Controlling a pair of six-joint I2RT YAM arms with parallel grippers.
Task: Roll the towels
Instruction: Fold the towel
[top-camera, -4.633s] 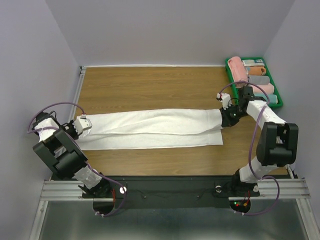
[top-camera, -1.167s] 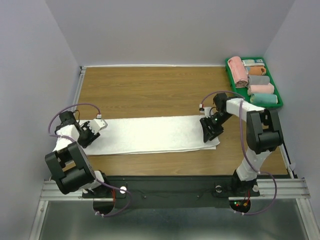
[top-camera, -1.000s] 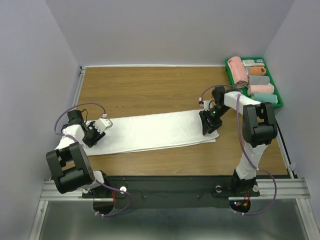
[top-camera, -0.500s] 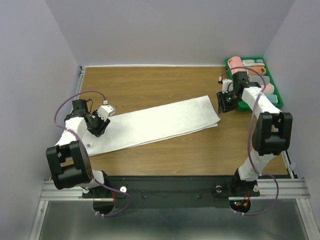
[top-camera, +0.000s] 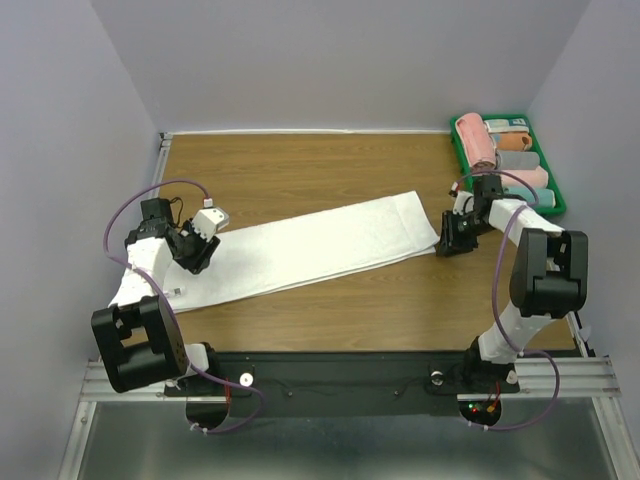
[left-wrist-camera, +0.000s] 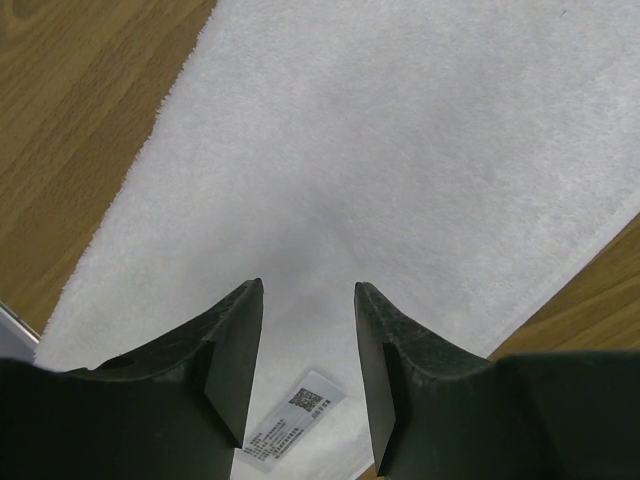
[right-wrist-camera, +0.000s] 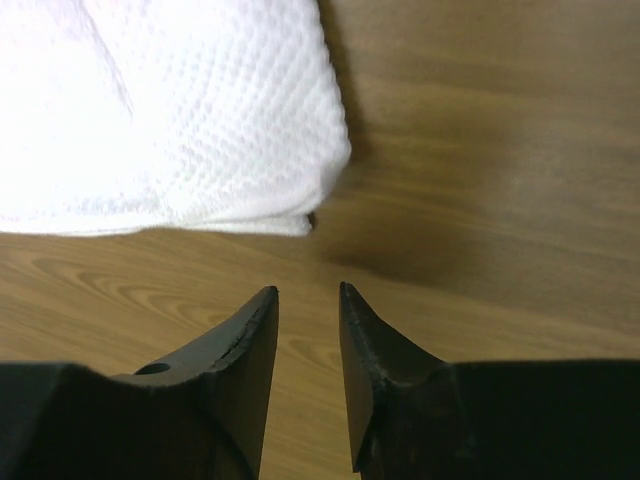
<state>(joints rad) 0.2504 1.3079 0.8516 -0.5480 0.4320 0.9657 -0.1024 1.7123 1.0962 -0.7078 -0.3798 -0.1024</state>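
A long white towel (top-camera: 320, 245), folded into a narrow strip, lies flat and slanted across the wooden table (top-camera: 300, 170), its left end nearer me than its right end. My left gripper (top-camera: 193, 256) hovers open over the left end. In the left wrist view the gripper (left-wrist-camera: 308, 290) has the towel (left-wrist-camera: 400, 150) and its printed label (left-wrist-camera: 295, 420) showing between the fingers, and nothing is held. My right gripper (top-camera: 445, 242) stands at the towel's right end. Its wrist view shows the gripper (right-wrist-camera: 307, 290) open over bare wood, just short of the towel's folded corner (right-wrist-camera: 300, 200).
A green tray (top-camera: 500, 117) at the back right corner holds several rolled towels, among them a pink roll (top-camera: 475, 140). Walls close in the table at the left, back and right. Purple cables loop off both wrists.
The towel has swung from level to slanted, its right end carried back. The right gripper let it go and came back from near the tray to the right corner. The left gripper moved to the right.
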